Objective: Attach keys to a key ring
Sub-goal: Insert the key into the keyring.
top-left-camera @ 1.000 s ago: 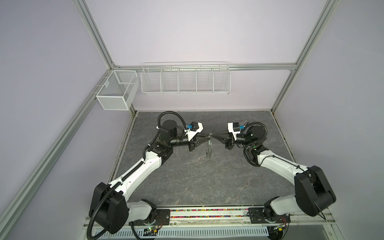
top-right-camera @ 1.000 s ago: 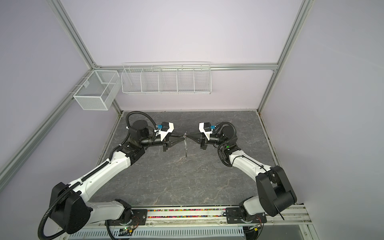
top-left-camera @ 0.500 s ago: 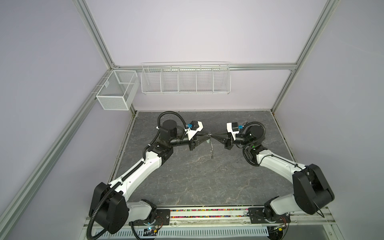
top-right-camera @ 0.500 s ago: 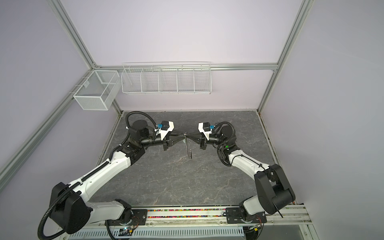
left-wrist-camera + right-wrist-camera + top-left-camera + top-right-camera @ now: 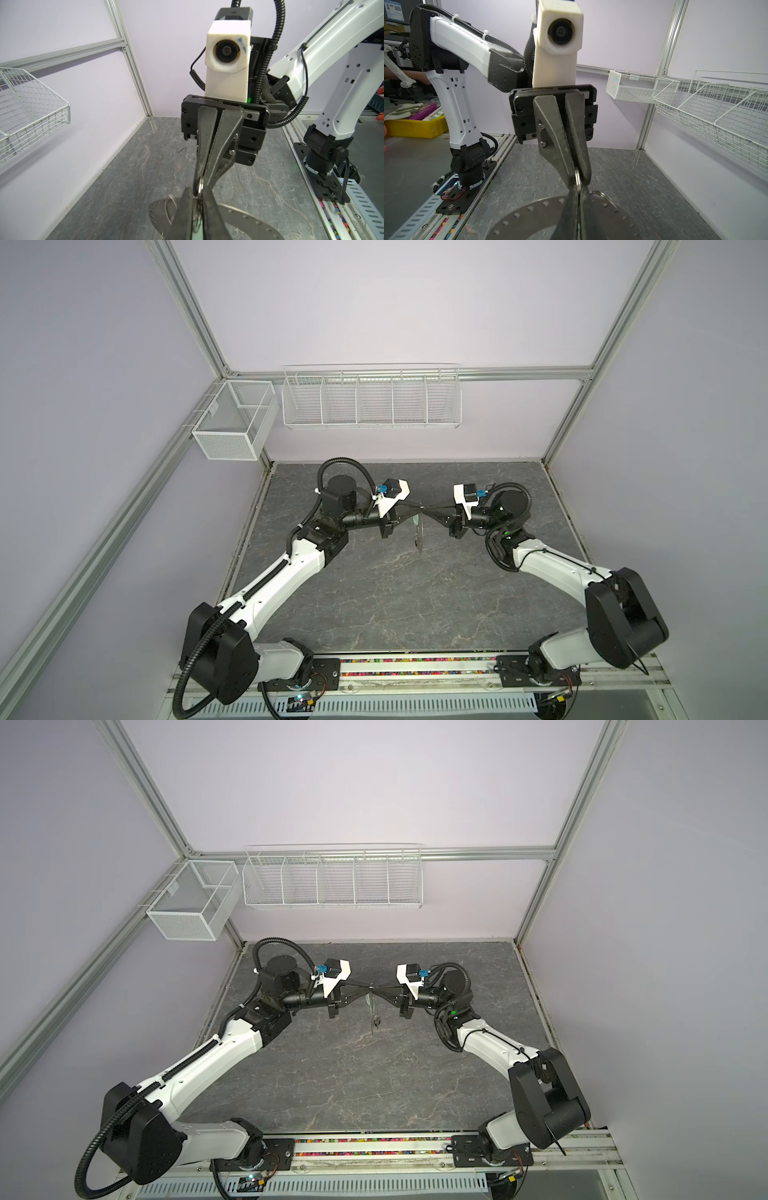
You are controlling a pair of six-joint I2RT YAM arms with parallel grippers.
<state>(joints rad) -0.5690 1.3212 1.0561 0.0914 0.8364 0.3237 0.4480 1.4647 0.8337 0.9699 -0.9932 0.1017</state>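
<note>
Where my two claws meet tip to tip hangs the key ring point(image 5: 419, 533), a flat grey disc with tiny holes round its rim. It is held clear of the table point(image 5: 415, 614), above the rear half and about midway between the side edges. It hangs straight down from the pinch point and shows edge-on in both top views, so I judge its flat faces look along my arms, one toward each. At its top rim a small wire loop point(image 5: 578, 179) stands edge-on between the fingertips. My left claw point(image 5: 414, 509) is closing on that loop from one side and my right claw point(image 5: 429, 510) is pinched tight on it from the other. A second wire loop point(image 5: 602, 195) sits on the rim just beside the pinch. The left wrist view shows a sliver of pale green tag point(image 5: 197, 232) between my left fingers point(image 5: 182, 214), so the green-tagged key seems to be in that grip. The key itself and the black-tagged one I cannot make out. Neither arm is nearer: the jaws lie on one line across the table, with the loop between them and the disc below. My guess is that the next move turns on that line, sliding loop through loop along it without twisting the disc.
</note>
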